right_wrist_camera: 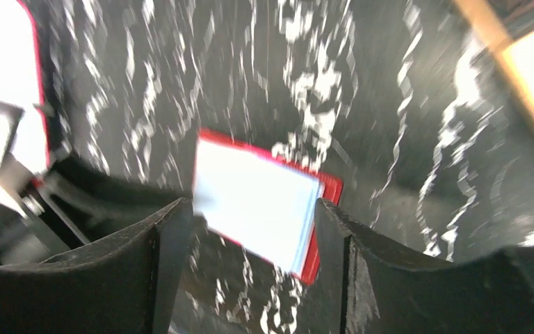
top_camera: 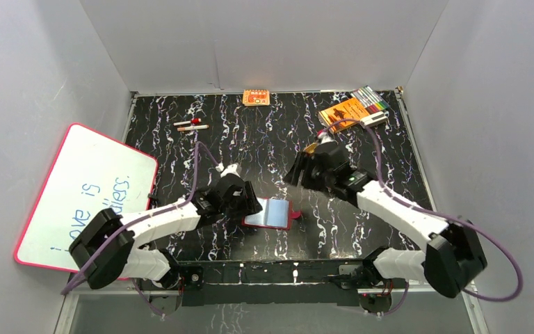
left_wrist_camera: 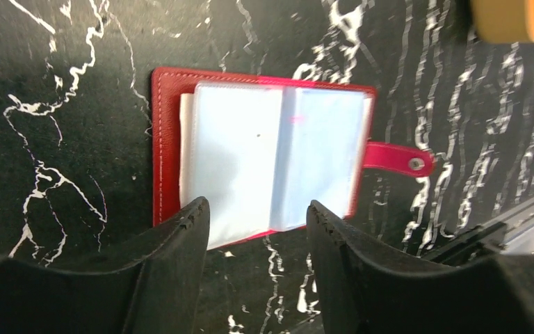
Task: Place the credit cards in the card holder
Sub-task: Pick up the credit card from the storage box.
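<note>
**Position of the work.** The card holder (top_camera: pixel 271 213) lies open and flat on the surface (top_camera: pixel 264 139), near its front edge and between the two arms. Its pale sleeves (left_wrist_camera: pixel 271 153) face up. The snap tab (left_wrist_camera: pixel 398 157) sticks out sideways from one short edge.

**Left hand.** The left hand (top_camera: pixel 249 205) is the nearer one, just beside the holder's left edge. Its fingers are spread and nothing sits between them. In the wrist view the holder's long axis runs across the finger gap.

**Right hand.** The right hand (top_camera: pixel 297 172) is farther off, behind and to the right of the holder. Its fingers are also spread and empty. Its wrist view is blurred and shows the holder ahead, framed by the gap.

**Credit cards.** No credit cards can be made out in any view. Whether the sleeves already hold any cannot be told.

**Surroundings.** A whiteboard (top_camera: pixel 83 188) leans at the left. An orange box (top_camera: pixel 256 97) and an orange booklet (top_camera: pixel 342 111) lie at the far edge, well apart from the holder. Nothing stands between either hand and the holder.
</note>
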`<state>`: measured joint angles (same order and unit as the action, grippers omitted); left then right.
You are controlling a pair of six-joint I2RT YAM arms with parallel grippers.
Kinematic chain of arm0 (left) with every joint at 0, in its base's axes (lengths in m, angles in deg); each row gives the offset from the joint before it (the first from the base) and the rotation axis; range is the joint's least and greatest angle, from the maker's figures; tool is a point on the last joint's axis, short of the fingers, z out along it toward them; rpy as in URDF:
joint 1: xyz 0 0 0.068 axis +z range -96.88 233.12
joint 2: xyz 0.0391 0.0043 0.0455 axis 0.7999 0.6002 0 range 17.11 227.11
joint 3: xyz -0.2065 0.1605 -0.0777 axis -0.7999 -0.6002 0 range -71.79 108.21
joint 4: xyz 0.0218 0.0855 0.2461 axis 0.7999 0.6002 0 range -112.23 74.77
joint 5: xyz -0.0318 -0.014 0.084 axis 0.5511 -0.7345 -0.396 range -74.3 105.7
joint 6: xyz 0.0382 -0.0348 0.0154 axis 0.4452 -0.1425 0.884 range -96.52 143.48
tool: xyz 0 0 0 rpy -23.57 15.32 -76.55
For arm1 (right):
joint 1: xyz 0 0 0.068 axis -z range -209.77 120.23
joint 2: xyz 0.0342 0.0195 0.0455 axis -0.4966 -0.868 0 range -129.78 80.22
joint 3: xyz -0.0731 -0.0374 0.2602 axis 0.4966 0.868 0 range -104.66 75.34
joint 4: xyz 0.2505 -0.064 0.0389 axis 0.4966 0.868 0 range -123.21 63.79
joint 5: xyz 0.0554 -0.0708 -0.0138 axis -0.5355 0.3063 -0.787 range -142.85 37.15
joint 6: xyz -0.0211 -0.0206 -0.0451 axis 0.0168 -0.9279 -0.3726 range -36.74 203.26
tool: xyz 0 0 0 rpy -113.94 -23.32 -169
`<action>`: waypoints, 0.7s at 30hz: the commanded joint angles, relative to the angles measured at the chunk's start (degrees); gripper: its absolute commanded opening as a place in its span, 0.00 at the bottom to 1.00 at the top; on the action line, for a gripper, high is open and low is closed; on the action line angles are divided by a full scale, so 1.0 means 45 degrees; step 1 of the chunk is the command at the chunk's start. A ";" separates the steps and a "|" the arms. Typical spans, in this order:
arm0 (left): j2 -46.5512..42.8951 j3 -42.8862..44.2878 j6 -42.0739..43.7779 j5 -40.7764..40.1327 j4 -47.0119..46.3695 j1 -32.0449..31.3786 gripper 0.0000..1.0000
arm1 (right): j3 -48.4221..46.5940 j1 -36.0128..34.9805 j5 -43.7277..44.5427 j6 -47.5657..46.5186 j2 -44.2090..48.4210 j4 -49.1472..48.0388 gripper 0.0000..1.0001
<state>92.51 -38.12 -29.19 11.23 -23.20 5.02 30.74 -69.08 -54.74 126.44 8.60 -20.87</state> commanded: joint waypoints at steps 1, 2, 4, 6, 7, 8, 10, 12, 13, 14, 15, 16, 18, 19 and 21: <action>-0.1320 0.0914 0.0311 -0.0643 0.1177 0.0095 0.54 | -0.1048 0.1358 0.2682 0.0124 0.1283 0.0852 0.74; -0.1500 0.1001 0.0340 -0.0708 0.1327 0.0084 0.55 | -0.0966 0.1624 0.3288 0.0528 0.1498 0.0820 0.74; -0.1824 0.1085 0.0322 -0.0919 0.1596 0.0112 0.58 | -0.0646 0.2127 0.4151 0.1291 0.1742 0.0442 0.74; -0.2158 0.1064 0.0269 -0.1272 0.1906 0.0112 0.60 | -0.0284 0.2882 0.4099 0.1950 0.1839 -0.0105 0.72; -0.2308 0.1000 0.0223 -0.1460 0.2029 0.0108 0.61 | -0.0160 0.3375 0.3758 0.2226 0.1792 -0.0332 0.71; -0.2493 0.0912 0.0136 -0.1684 0.2179 0.0135 0.63 | -0.0081 0.3825 0.3320 0.2449 0.1620 -0.0563 0.71; -0.2880 0.0629 -0.0020 -0.1967 0.2234 0.0136 0.65 | -0.0065 0.4665 0.2256 0.2685 0.1114 -0.1067 0.70; -0.3309 0.0335 -0.0191 -0.2176 0.2204 0.0139 0.71 | -0.0182 0.5080 0.1836 0.2883 0.0563 -0.1443 0.71; -0.3521 0.0226 -0.0326 -0.2316 0.2254 0.0141 0.75 | -0.0255 0.5173 0.1796 0.2980 0.0267 -0.1586 0.71; -0.3714 0.0088 -0.0479 -0.2438 0.2282 0.0141 0.79 | -0.0322 0.5268 0.1820 0.3097 0.0008 -0.1699 0.71; -0.3928 -0.0005 -0.0567 -0.2570 0.2349 0.0151 0.82 | -0.0401 0.5331 0.1909 0.3271 -0.0261 -0.1750 0.71; -0.4119 -0.0093 -0.0731 -0.2763 0.2487 0.0152 0.86 | -0.0419 0.5395 0.1976 0.3505 -0.0483 -0.1829 0.71; -0.4485 -0.0283 -0.1026 -0.3079 0.2699 0.0160 0.90 | -0.0343 0.5434 0.2082 0.3961 -0.0841 -0.2169 0.71; -0.4650 -0.0393 -0.1033 -0.3183 0.2751 0.0161 0.90 | -0.0299 0.5437 0.2112 0.4145 -0.0992 -0.2375 0.71; -0.4919 -0.0546 -0.1119 -0.3306 0.2890 0.0150 0.90 | -0.0345 0.5435 0.2194 0.4506 -0.1454 -0.2514 0.70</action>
<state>73.36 -39.15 -32.40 0.76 -12.82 5.39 30.15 -44.87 -45.43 141.82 3.95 -26.86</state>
